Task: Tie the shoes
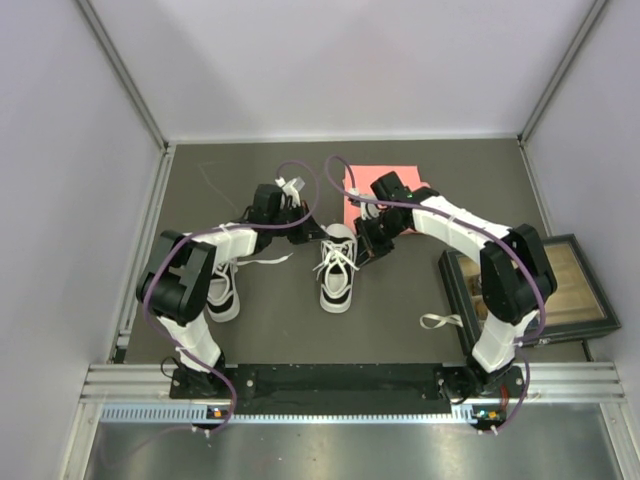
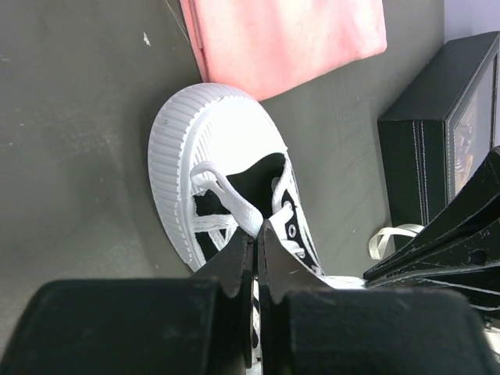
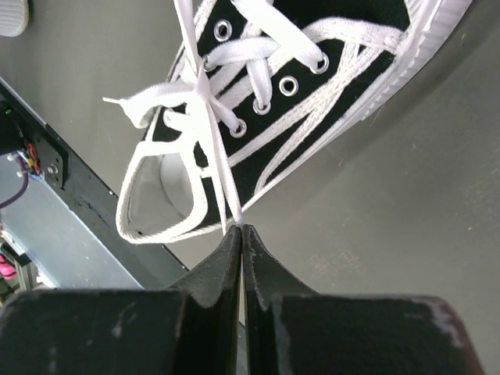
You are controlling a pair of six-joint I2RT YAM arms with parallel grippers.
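**Item 1. Centre shoe** [image 1: 337, 270]: a white sneaker with black side panels in the middle of the dark surface [image 1: 250, 335]. The toe cap points to 12 o'clock and lies close to the pink cloth. The heel opening faces 6 o'clock, toward the arm bases.

**Item 2. Second shoe** [image 1: 223, 295]: at 9 o'clock of the centre shoe and well apart from it. It is partly hidden under the left arm, and one of its laces trails toward 3 o'clock.

**Item 3. Left pincer** [image 2: 255, 232]: at 11 o'clock of the centre shoe. The jaws are pressed together on the looped lace [image 2: 223, 195], which rises from the eyelets beside the tongue into the fingertips.

**Item 4. Right pincer** [image 3: 241, 230]: at 1 o'clock of the centre shoe. The jaws are pinched narrow on the taut lace [image 3: 211, 133], which runs in a straight line from the crossing at the eyelets to the fingertips.

**Item 5. Pink cloth** [image 1: 362, 185]: lies flat at 12 to 1 o'clock of the centre shoe and is partly covered by the right arm.

**Item 6. Black framed box** [image 1: 565, 285]: at 3 o'clock, at the right edge of the surface.

**Item 7. White strip** [image 1: 438, 320]: lies loose on the surface, just beside the box at its 8 o'clock corner.
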